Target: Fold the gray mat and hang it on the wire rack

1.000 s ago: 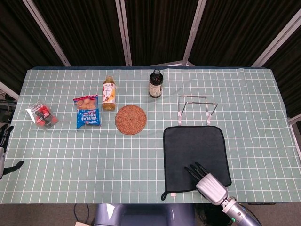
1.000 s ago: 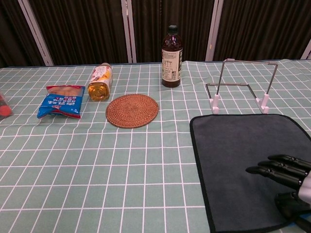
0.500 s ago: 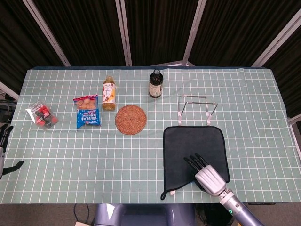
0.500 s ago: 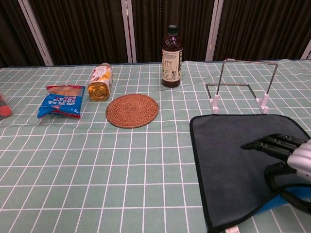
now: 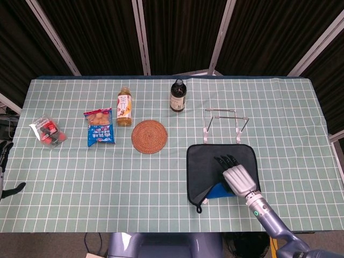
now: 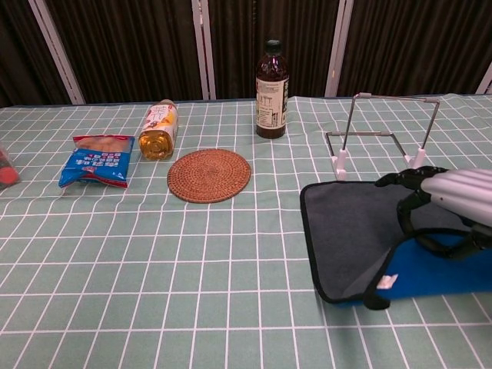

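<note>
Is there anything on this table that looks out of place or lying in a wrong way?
The juice bottle lies on its side, while the dark bottle stands upright. The gray mat has its near edge lifted by the right hand, showing a blue underside; that is the folding, not a fault.

The right hand [image 5: 238,178] covers the near right part of the gray mat [image 5: 207,161], so whether its fingers pinch the lifted edge cannot be told from the head view. In the chest view the same hand [image 6: 453,192] runs off the right edge, as does the mat's [image 6: 350,231] blue underside. The left hand [image 5: 4,172], far left of the mat, is cut by the frame edge, its pose unreadable. Bottle [image 5: 177,95] label print is too small to read.
</note>
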Motion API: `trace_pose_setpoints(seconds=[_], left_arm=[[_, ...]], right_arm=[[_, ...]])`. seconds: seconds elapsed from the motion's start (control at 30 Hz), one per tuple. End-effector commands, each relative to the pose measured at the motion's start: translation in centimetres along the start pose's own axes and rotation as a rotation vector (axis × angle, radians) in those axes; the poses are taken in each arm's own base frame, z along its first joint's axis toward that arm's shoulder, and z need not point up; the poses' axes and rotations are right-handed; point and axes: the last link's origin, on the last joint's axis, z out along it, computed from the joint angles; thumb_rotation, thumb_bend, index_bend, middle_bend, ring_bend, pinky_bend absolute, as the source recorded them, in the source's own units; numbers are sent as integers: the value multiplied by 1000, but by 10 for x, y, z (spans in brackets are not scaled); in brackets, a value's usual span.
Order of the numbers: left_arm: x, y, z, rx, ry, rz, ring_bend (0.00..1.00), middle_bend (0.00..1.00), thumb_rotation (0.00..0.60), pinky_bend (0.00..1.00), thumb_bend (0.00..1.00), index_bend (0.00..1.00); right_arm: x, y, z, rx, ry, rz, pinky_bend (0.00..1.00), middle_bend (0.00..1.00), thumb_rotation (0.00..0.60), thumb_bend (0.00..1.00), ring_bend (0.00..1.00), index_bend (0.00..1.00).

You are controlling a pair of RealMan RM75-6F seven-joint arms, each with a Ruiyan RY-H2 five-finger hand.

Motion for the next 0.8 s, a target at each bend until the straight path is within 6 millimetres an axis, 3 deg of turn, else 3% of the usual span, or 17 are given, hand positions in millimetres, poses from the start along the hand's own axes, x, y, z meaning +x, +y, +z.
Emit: trace_pose_setpoints(seconds=[0.03,0.33,0.8], left_arm=[[-1,-1,1,4,-2,1,0,0,600,0,0,0],[-4,-3,6,19,-15,6,0,0,600,0,0,0],[-8,-6,12,37,-33,12,0,0,600,0,0,0]], right_arm=[[11,0,25,-35,2,-16,0,45,600,451,0,630],[21,9,62,-146,2,-11,0,45,600,451,0,631],[22,11,95,-226,0,-40,0,48,600,450,0,631]])
